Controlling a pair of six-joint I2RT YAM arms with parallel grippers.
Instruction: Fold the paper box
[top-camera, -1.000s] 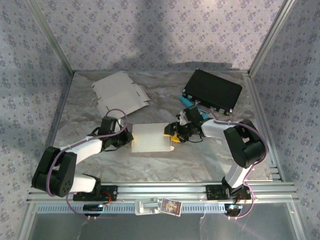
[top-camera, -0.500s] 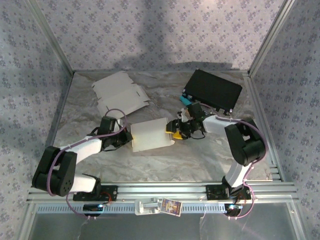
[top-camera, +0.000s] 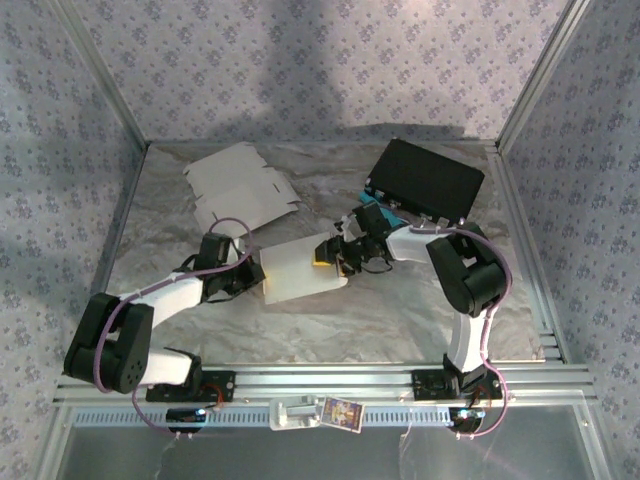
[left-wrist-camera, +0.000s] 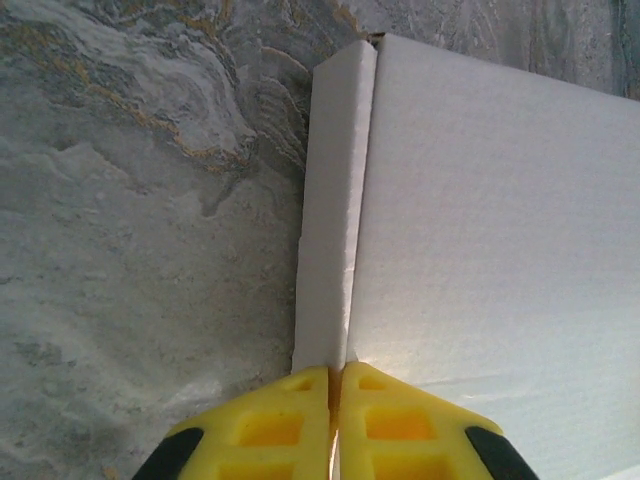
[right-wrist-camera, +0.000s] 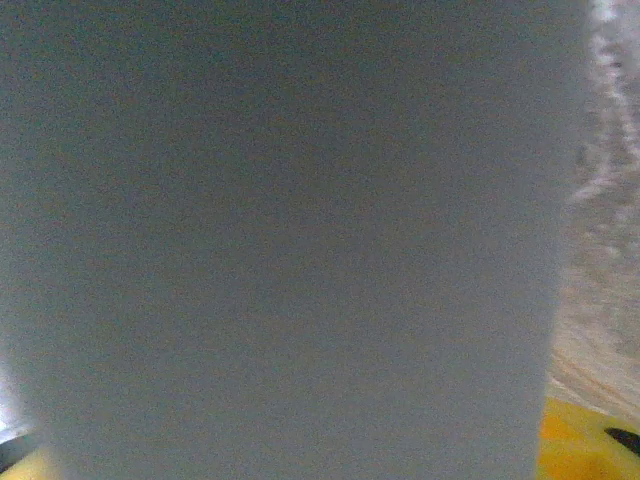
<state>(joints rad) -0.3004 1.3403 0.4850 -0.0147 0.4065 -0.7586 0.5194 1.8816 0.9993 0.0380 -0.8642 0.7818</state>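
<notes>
At the left end of the work, my left gripper (left-wrist-camera: 335, 398) has its yellow fingers pressed together, and the crease of the paper box (left-wrist-camera: 480, 220) runs straight into the seam between them. I judge it is pinching the card there. From that pinch the crease leads directly away from the claw, with a narrow side flap (left-wrist-camera: 330, 200) to its left and the broad panel to its right.

In the top view the box lies mid-table (top-camera: 180, 310), its long axis running roughly from left gripper to right gripper (top-camera: 326, 252), one at each short end. My right wrist camera has white card pressed up against it, with a yellow finger (right-wrist-camera: 590, 440) at the lower corner. I cannot tell whether those jaws grip the card or only stand around it. The right arm is nearer the end I judge is next to fold.
</notes>
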